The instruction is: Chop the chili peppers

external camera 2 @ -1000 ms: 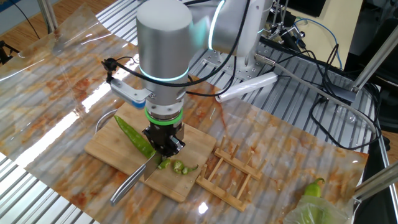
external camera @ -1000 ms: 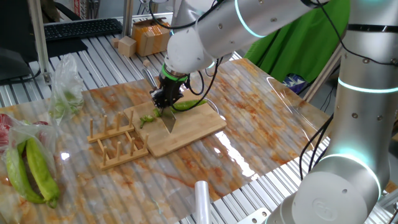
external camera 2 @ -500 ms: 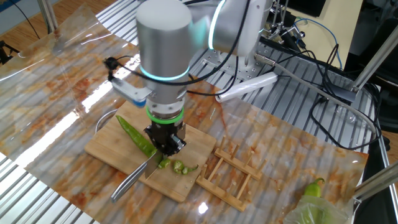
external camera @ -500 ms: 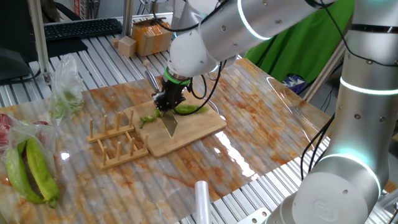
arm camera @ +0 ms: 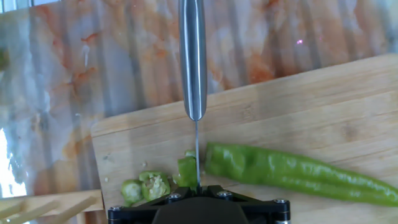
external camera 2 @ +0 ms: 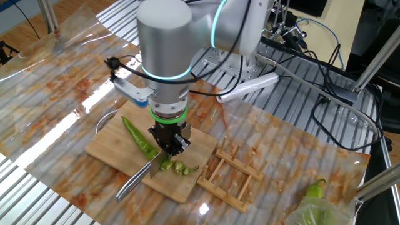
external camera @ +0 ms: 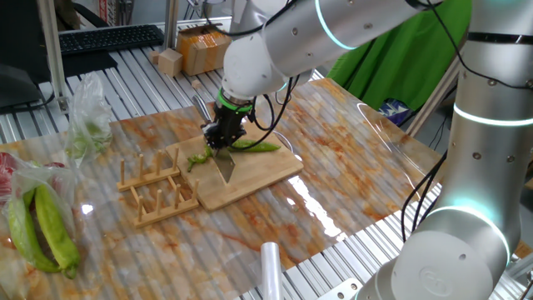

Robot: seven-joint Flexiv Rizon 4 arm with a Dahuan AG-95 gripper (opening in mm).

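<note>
A slender glossy green chili (arm camera: 292, 171) lies on the bamboo cutting board (arm camera: 298, 118); it also shows in both fixed views (external camera: 254, 147) (external camera 2: 139, 135). Several small green slices (arm camera: 149, 185) lie beside its cut end (external camera 2: 178, 167). My gripper (external camera: 221, 136) (external camera 2: 167, 142) is shut on a knife (arm camera: 193, 62), blade edge down on the board between the chili's cut end and the slices. The steel handle (external camera 2: 132, 182) points away from the gripper. In the hand view only the gripper's black base (arm camera: 199, 208) shows.
A wooden slotted rack (external camera: 154, 187) (external camera 2: 228, 172) stands beside the board. Bigger yellow-green peppers (external camera: 37, 229) in plastic bags lie at the table's left. A white roll (external camera: 271, 268) lies near the front edge. Cables and a keyboard lie beyond the table.
The chili has slid and turned a little on the board, and the gripper with the knife has shifted slightly along it.
</note>
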